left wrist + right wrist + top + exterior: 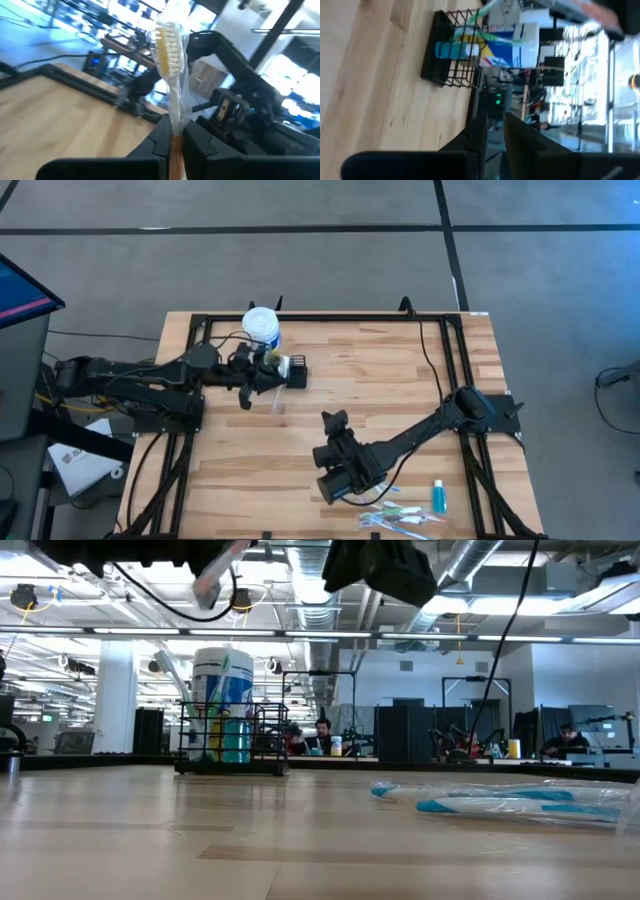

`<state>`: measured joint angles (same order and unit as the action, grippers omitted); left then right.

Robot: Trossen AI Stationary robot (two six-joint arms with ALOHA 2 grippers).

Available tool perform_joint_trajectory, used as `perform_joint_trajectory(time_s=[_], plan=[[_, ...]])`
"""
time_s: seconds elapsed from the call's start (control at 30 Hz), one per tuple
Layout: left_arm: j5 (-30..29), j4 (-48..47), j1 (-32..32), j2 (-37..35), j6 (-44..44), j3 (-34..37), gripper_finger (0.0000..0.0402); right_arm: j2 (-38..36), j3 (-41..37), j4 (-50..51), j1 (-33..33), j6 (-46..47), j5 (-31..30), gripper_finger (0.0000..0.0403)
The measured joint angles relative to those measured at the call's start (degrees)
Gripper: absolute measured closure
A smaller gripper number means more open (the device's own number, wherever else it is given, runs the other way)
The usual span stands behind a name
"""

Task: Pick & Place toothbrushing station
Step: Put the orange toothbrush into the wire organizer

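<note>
The toothbrushing station point(292, 370) is a black wire caddy standing on the table at the far left, just in front of a white blue-labelled tub point(262, 325). A blue tube point(451, 50) and a green-handled brush stand in the caddy point(451, 60). My left gripper point(268, 376) hovers beside and above the caddy point(232, 745), shut on a toothbrush point(170, 50) in clear wrap. My right gripper point(335, 425) hangs over the table's middle, its fingers point(479, 134) a narrow gap apart with nothing between them. My left gripper pinches the wrapped toothbrush's handle point(176, 150) between its two fingers. The brush point(212, 582) runs across the fingers, yellow bristle head point(167, 42) up and handle end hanging below them. It is lifted clear of table and caddy.
Several wrapped toothbrushes point(400, 518) and a small teal tube point(438, 498) lie near the table's near right edge, and the brushes show in the low view point(510, 802). A black frame point(330, 318) runs around the tabletop. Bare wood lies between the caddy and my right arm.
</note>
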<state>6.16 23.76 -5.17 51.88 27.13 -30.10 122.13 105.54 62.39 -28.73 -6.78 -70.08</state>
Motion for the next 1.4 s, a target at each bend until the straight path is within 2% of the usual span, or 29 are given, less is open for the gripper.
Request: perform_joint_trajectory(time_s=[0.2, 0.47, 0.8, 1.1, 1.23, 1.4], plan=[[-5.4, -2.2, 0.0, -2.6, -5.6, -0.1, 0.0389, 0.0, 0.0, 1.0, 1.7, 5.8, 4.1, 0.035], [-12.9, -4.9, 0.0, -4.8, -11.4, -0.1, 0.0389, 0.0, 0.0, 6.7, 3.6, 17.0, 4.5, 0.0351], [-27.6, -5.4, 2.3, -6.6, -19.6, -0.1, 0.0389, 0.0, 0.0, 16.4, 5.0, 30.4, 4.6, 0.0351], [-44.1, -5.2, 8.1, -6.5, -26.8, -0.1, 0.0389, 0.0, 0.0, 19.8, 5.0, 35.8, 4.2, 0.0351], [-47.3, -3.4, 10.2, -6.5, -29.3, 0.1, 0.0389, 0.0, 0.0, 19.7, 5.2, 35.8, 4.2, 0.0351], [-48.4, 9.1, 10.6, -6.6, -32.9, 6.1, 0.0389, 0.0, 0.0, 19.7, 5.4, 36.0, 4.1, 0.0351]])
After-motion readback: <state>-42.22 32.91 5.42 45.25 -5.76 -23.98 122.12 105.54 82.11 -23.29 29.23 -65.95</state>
